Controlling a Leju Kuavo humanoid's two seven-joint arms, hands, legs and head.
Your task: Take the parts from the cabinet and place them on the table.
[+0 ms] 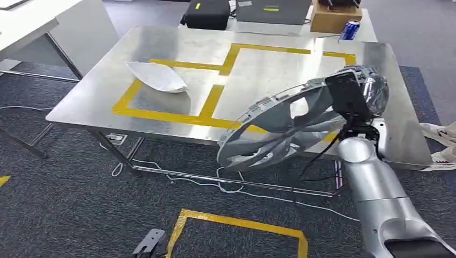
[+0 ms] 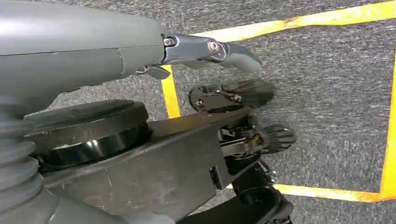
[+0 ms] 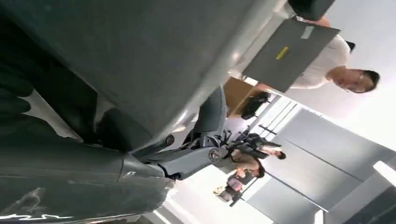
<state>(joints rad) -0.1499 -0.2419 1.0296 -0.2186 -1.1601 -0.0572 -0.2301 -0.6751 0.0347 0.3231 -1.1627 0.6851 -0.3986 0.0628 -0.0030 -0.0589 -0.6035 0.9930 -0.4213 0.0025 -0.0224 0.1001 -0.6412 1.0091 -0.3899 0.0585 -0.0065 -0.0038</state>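
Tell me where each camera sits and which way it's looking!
Head view: high on the robot, looking forward and down at the metal table; the right arm carries the round fan part.
Left wrist view: behind the left robot hand, looking down at carpet and yellow tape.
Right wrist view: behind the right robot hand, looking up past the fan part toward a person.
Shared: head and right wrist views both show the fan part.

One fan part (image 1: 279, 129), one white bag (image 1: 158, 76), one can (image 1: 350, 29)
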